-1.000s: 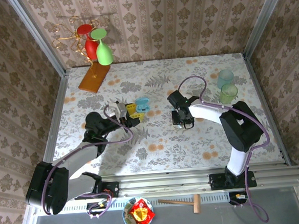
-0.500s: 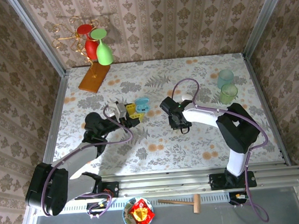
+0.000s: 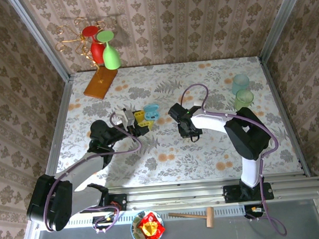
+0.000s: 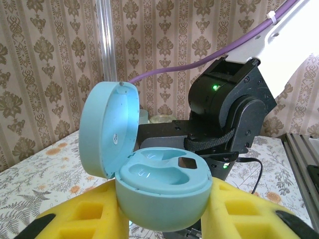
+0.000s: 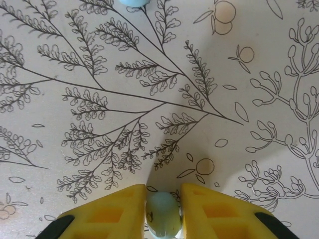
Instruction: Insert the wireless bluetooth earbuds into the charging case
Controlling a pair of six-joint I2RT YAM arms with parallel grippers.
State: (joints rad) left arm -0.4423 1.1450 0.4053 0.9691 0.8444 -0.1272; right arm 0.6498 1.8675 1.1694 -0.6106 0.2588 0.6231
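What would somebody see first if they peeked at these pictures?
Probably the open light-blue round charging case, lid up, held in the left gripper's yellow jaws. Then the tiny pale-blue earbud pinched in the right gripper's yellow jaws over the flowery table. In the far left corner, a green wine glass and a red wine glass hang upside down.

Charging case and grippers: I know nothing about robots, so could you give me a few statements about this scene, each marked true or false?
1. The charging case is shut. False: its lid stands open, and the case is clamped in the left gripper.
2. The right gripper pinches a small pale earbud. True.
3. An earbud sits in the case. False: both hollows look empty.
4. Two translucent cups stand at the far right of the table. True.
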